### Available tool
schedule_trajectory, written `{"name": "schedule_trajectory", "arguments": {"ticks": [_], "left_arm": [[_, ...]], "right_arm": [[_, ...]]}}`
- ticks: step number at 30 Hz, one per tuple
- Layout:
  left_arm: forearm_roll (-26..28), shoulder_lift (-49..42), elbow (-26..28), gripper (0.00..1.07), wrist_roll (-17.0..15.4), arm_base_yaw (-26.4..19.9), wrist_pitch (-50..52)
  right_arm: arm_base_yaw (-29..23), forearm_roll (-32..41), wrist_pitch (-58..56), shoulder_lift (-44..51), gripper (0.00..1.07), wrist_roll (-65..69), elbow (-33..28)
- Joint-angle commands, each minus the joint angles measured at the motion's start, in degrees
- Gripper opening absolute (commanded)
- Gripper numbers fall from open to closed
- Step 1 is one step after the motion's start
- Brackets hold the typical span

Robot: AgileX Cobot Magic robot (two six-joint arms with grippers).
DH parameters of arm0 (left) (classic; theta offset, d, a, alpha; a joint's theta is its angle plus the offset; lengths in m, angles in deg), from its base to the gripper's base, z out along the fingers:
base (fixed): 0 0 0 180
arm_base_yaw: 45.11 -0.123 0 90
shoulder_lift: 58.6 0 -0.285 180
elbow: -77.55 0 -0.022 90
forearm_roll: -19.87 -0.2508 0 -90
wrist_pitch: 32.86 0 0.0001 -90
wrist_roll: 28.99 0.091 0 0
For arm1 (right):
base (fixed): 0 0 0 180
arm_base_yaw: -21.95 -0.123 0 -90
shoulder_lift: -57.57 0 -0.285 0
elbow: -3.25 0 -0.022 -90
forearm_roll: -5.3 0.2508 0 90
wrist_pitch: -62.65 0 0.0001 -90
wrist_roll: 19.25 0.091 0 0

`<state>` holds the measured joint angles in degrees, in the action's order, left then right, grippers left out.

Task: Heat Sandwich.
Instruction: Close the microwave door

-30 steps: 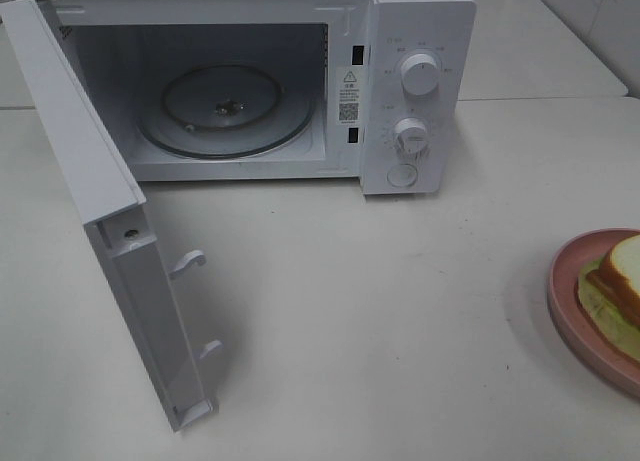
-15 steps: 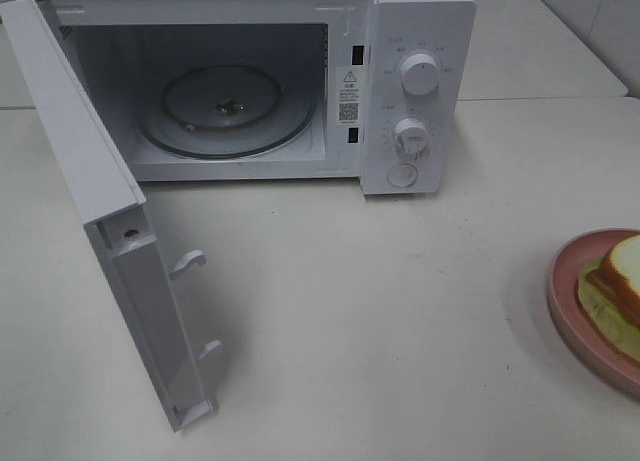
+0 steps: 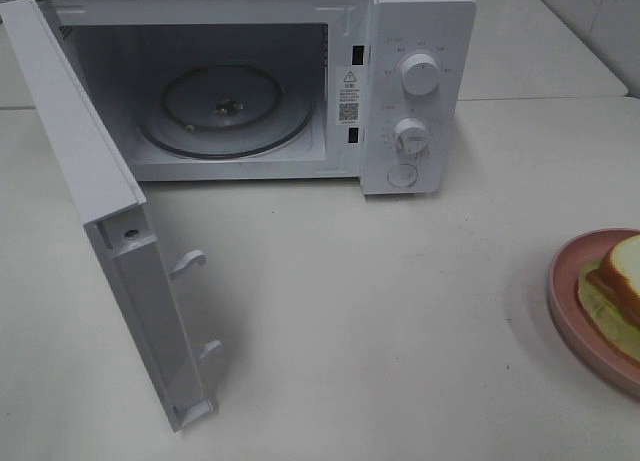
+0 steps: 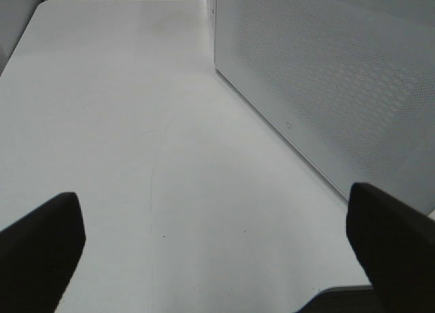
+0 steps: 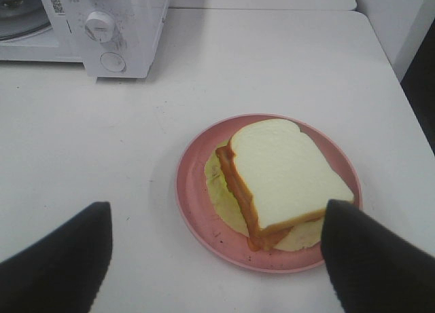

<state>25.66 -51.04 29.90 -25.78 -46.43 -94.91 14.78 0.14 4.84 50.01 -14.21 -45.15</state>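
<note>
We find the microwave [image 3: 270, 81] at the far side of the bench [image 3: 380, 311] with its door [image 3: 110, 231] swung wide toward the near left, which leaves the cavity and its glass turntable [image 3: 225, 111] fully exposed; we judge the oven stands ready to receive food. The sandwich [image 5: 282, 180] lies on the pink plate [image 5: 194, 204] at the right edge of the bench, well apart from the microwave, with nothing between the two but bare surface, so we read the heating as not yet begun. The top slice sits slightly askew, letting the lettuce and the reddish filling show along one side. Our right gripper [image 5: 217, 259] hangs above and just on the near side of the plate, angled down at it, its jaws spread wide with one finger to each side of the plate, touching nothing; we take this as a stance from which either the plate or the sandwich could be taken. Our left gripper [image 4: 217, 252] hovers low over the bare bench just beside the outer face of the open door, jaws likewise wide apart and empty. Neither arm shows in the high view.
</note>
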Motion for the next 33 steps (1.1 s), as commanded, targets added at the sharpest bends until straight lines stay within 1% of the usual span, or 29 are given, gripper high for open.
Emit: {"name": "schedule_trajectory", "arguments": {"ticks": [1, 33], "left_arm": [[0.2, -0.9, -0.1, 0.97, -0.1, 0.1, 0.5], [0.2, -0.9, -0.1, 0.97, -0.1, 0.1, 0.5]], "right_arm": [[0.3, 0.1, 0.8, 1.6, 0.76, -0.2, -0.2], [0.3, 0.1, 0.8, 1.6, 0.76, -0.2, -0.2]]}}
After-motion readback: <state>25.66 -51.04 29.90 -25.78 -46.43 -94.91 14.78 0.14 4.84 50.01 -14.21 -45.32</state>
